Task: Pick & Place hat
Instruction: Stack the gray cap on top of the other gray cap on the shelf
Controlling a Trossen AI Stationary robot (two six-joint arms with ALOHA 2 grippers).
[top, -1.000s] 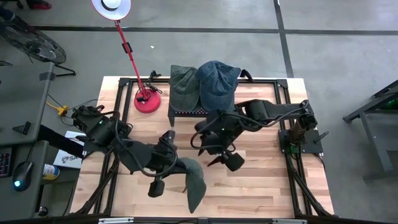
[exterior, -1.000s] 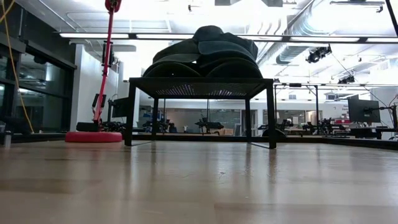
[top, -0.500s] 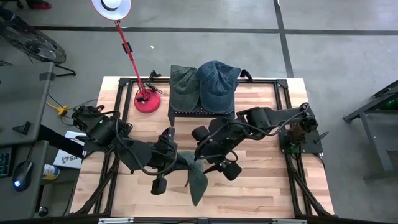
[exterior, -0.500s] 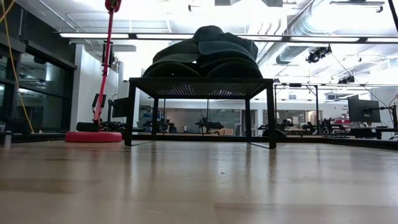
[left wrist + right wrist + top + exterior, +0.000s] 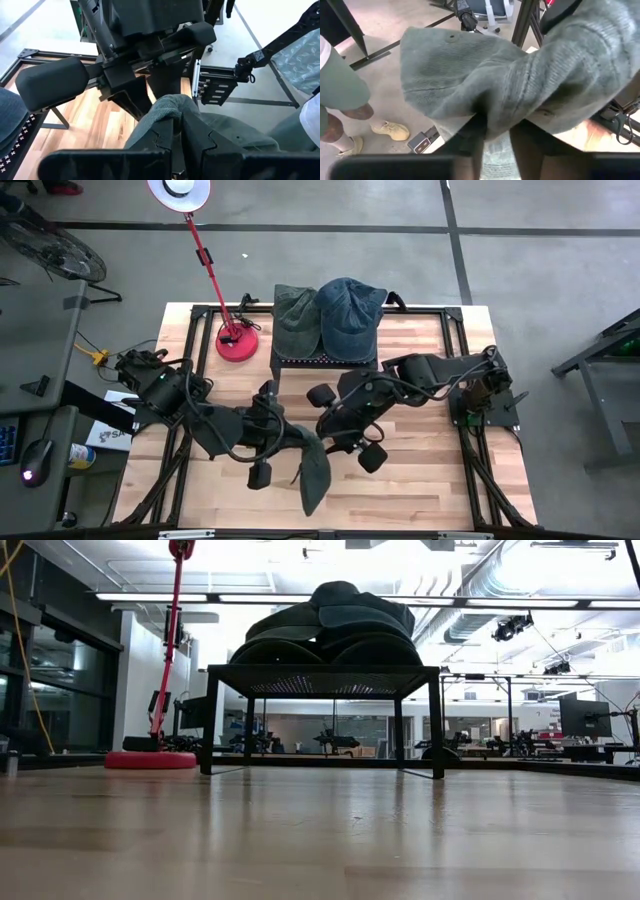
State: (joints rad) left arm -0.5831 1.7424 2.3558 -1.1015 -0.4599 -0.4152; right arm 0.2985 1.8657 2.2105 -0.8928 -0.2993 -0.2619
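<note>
A grey-green knitted fabric cap (image 5: 312, 465) is held above the tabletop's front half, pinched in the closed left gripper (image 5: 283, 448), with the right gripper (image 5: 335, 442) still closing on it.

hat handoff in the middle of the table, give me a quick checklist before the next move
1. Left gripper shut on the grey-green hat: ok; in the left wrist view its fingers pinch a fold of fabric.
2. Right gripper gripping the same hat: not yet, still closing; in the right wrist view the fabric sits between its fingers.
3. Hat off the table: ok; it hangs between the arms, and the low view does not show it.
4. Room on the black rack: not ok; the green cap and blue cap cover its top.
5. Red lamp stand out of the way: ok, it stands behind the left arm.
</note>
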